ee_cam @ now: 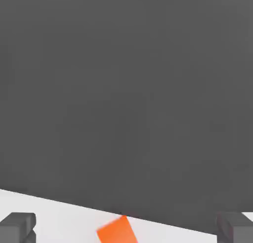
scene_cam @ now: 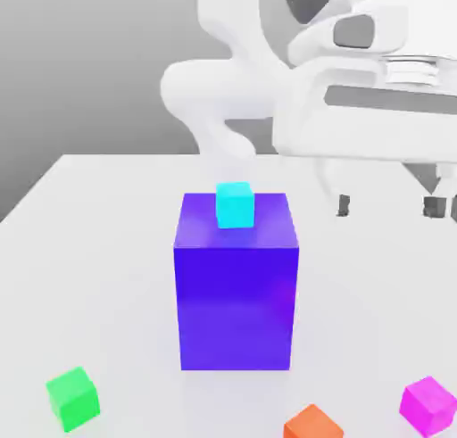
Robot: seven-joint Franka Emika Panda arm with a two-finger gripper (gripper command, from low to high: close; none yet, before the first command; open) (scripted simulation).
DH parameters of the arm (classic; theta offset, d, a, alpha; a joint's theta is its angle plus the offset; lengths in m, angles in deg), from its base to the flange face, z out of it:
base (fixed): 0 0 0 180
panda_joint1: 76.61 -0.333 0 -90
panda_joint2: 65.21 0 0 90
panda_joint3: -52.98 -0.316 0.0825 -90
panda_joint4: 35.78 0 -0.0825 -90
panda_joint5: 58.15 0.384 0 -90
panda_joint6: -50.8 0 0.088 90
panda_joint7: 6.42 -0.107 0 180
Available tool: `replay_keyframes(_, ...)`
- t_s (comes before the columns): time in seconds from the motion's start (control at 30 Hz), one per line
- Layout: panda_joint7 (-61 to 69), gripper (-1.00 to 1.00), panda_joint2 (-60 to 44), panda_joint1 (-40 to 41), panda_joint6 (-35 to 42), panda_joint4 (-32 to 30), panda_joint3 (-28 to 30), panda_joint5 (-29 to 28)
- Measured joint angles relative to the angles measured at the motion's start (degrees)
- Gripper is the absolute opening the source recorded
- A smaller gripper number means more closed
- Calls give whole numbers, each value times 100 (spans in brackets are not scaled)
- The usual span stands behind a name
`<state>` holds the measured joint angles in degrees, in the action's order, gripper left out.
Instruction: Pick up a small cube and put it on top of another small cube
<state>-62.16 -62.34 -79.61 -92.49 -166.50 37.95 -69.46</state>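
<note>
Magenta and glossy, the small cube (scene_cam: 429, 406) sits on the white table (scene_cam: 107, 249) at the near edge, on the exterior view's right, just beside the orange cube (scene_cam: 313, 424) and well apart from the green cube (scene_cam: 73, 398). The tool (scene_cam: 387, 206) hangs above the table with its fingers spread wide and nothing between them. The cube looks light, rigid and possibly slick; two opposite flat sides offer the surest hold. A cyan cube (scene_cam: 235, 204) rests atop the big blue block (scene_cam: 236, 293). The orange cube is cut off by the frame edge.
</note>
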Motion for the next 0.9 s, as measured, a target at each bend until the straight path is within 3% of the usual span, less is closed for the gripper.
replay_keyframes(0.4, -351, 0, -2424, -685, -740, 56, -301, -337)
replay_keyframes(0.53, -612, 0, -3255, -1008, -1304, 230, 36, -683)
replay_keyframes(0.57, -660, -100, -3386, -1062, -1400, 262, 101, -749)
replay_keyframes(0.77, -684, -100, -3452, -1088, -1452, 278, 134, -781)
replay_keyframes(0.9, -447, -100, -2864, -875, -1017, 131, -149, -455)
